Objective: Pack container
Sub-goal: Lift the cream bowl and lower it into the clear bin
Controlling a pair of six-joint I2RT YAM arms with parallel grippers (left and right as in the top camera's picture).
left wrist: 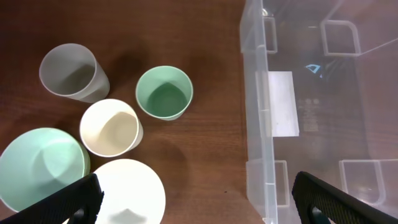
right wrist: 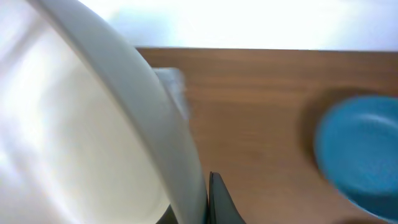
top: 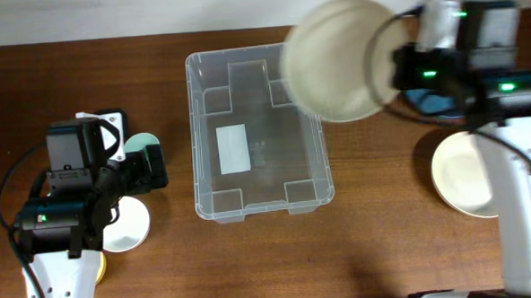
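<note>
Blurred overhead, and covering the far right corner of the container (top: 275,158): a cream bowl (top: 338,60), pinched at its rim by the tightly closed right gripper (top: 395,67). Mid-desk, that clear container, only a white label (top: 232,149) on its base. Spread wide and empty, the left gripper (left wrist: 199,202), over cups (left wrist: 163,92) near the desk's left edge.

The container (top: 265,180) is a large clear plastic tub, rectangular with rounded corners and a rimmed edge. It stands upright and open near the middle of the brown table (top: 118,272). A white label (top: 234,149) sits on its base, with square moulded recesses near the corners.
</note>
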